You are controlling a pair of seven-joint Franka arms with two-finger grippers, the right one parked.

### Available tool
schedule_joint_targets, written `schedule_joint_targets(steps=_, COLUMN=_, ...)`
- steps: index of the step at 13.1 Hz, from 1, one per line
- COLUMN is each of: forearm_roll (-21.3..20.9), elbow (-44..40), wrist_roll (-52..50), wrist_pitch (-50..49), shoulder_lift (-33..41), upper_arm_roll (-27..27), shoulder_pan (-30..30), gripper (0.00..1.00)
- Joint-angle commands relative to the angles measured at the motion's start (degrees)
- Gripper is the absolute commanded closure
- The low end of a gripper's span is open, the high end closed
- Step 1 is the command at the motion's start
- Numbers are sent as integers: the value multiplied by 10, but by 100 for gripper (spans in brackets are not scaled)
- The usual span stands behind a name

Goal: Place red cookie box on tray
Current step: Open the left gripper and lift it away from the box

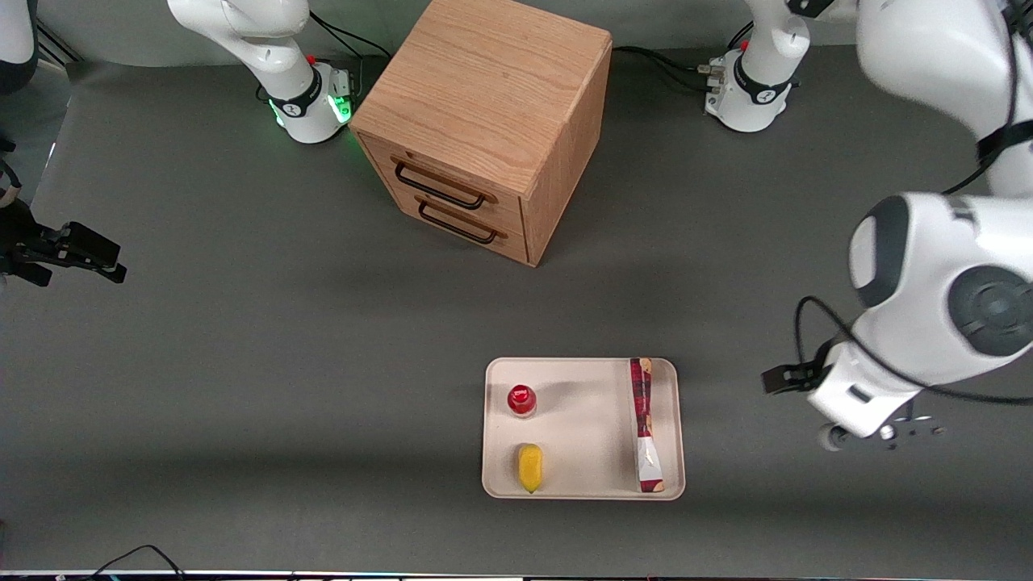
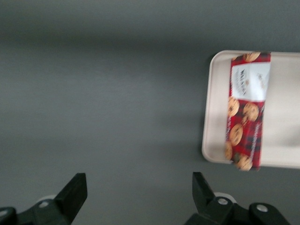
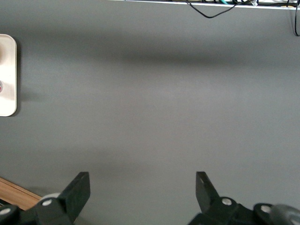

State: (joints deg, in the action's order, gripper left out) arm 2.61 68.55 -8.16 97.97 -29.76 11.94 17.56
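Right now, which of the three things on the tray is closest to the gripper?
The red cookie box, along the tray's edge toward the working arm, where the open gripper hangs over bare table. The red-capped bottle and yellow item sit farther away.

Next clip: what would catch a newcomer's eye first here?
The red cookie box standing on edge along the tray, with a red-capped bottle and a yellow item on the tray too. Then the wooden drawer cabinet, farther from the camera. The gripper hovers open beside the tray.

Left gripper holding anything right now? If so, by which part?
Nothing. The left gripper is open and empty above bare table beside the cream-white tray; the red cookie box stands on edge on that tray, untouched.
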Motion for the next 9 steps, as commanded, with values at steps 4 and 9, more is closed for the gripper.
schedule_joint_targets(steps=4, forearm_roll=-8, elbow=191, wrist_roll=90, wrist_pitch=-4, shoulder_lift=200, upper_arm_roll=41, shoulder_pan=-9, gripper=0)
schedule_joint_targets(steps=9, forearm_roll=-8, elbow=182, wrist_roll=113, wrist_pitch=-58, shoulder_lift=225, upper_arm_roll=56, shoulder_pan=-9, gripper=0)
